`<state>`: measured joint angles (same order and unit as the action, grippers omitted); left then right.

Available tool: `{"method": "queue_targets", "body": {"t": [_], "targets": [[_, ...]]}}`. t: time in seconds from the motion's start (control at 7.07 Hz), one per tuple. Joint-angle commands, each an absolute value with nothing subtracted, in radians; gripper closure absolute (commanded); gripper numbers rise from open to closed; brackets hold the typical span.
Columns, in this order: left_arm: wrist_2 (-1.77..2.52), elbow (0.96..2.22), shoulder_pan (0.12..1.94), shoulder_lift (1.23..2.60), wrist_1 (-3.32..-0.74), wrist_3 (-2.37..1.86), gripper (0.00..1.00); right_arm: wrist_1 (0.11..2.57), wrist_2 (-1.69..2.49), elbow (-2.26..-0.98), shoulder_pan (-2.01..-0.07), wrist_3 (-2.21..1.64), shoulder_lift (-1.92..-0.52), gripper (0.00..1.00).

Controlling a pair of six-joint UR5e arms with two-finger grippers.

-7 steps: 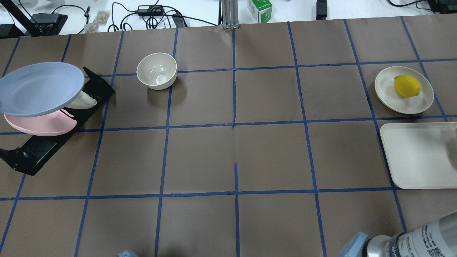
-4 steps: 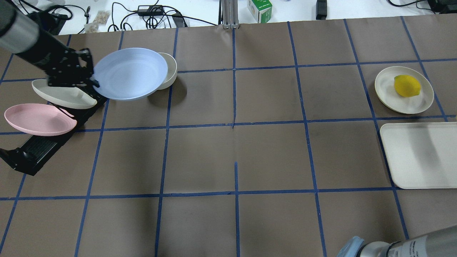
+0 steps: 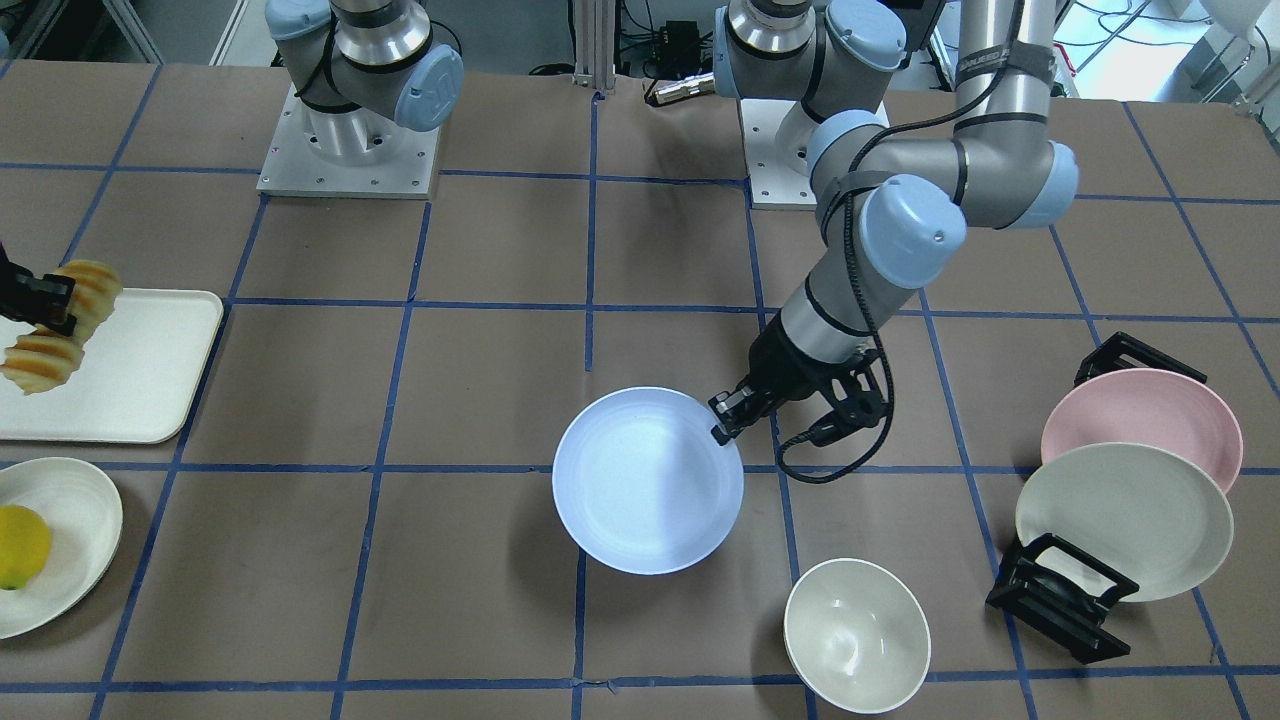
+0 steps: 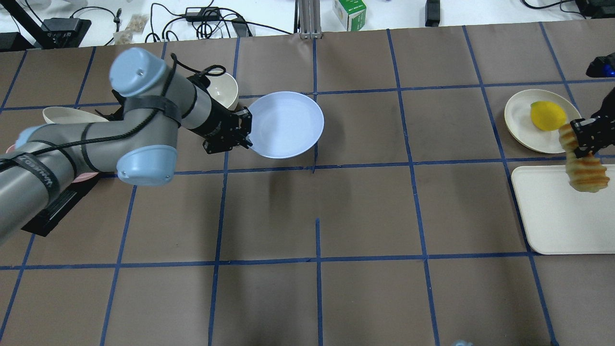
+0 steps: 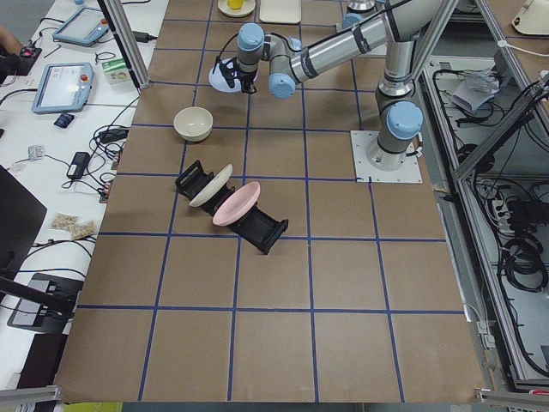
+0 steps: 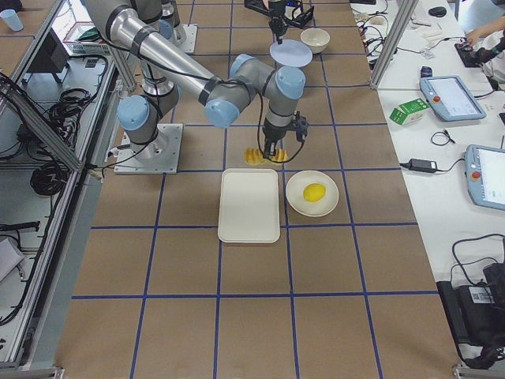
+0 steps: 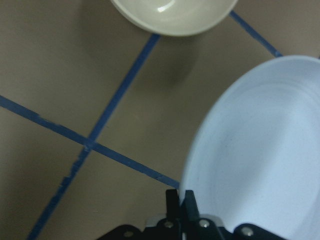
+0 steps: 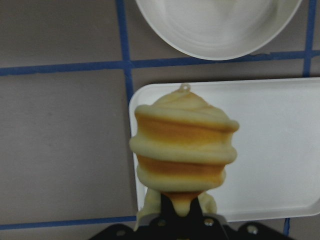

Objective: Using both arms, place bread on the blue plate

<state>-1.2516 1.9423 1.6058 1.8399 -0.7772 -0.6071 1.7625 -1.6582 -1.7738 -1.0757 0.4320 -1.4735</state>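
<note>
The left claw (image 4: 244,130) pinches the blue plate (image 4: 288,122) by its rim, holding it level above the bench's (image 4: 365,216) middle, probably to receive food. Well apart, the right claw (image 4: 580,138) grips the bread (image 4: 587,173) above a cream tray's (image 4: 552,216) edge. The front view shows both loads at once; each wrist view shows only its own.

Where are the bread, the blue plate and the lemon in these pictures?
bread (image 4: 586,175): overhead view, its ridged lower half.
blue plate (image 4: 288,124): overhead view, its bare centre.
lemon (image 4: 547,115): overhead view, its middle.
</note>
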Motion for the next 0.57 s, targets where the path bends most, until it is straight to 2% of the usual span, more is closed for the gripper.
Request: {"method": "queue_targets", "body": {"t": [0.0, 0.28, 0.42], "targets": [[-1.256, 1.963, 1.681, 1.952, -0.663, -0.626, 1.0, 1.736, -1.562, -1.775, -1.222, 0.246, -1.506, 1.0], [-1.261, 1.963, 1.712, 1.986, -0.626, -0.64, 1.0, 1.749, -1.511, -1.772, -1.363, 0.059, -1.502, 1.0], [-1.329, 1.963, 1.713, 1.985, -0.626, -0.64, 0.24, 1.778, -1.514, -1.763, -1.443, -0.007, -1.494, 1.0]]}}
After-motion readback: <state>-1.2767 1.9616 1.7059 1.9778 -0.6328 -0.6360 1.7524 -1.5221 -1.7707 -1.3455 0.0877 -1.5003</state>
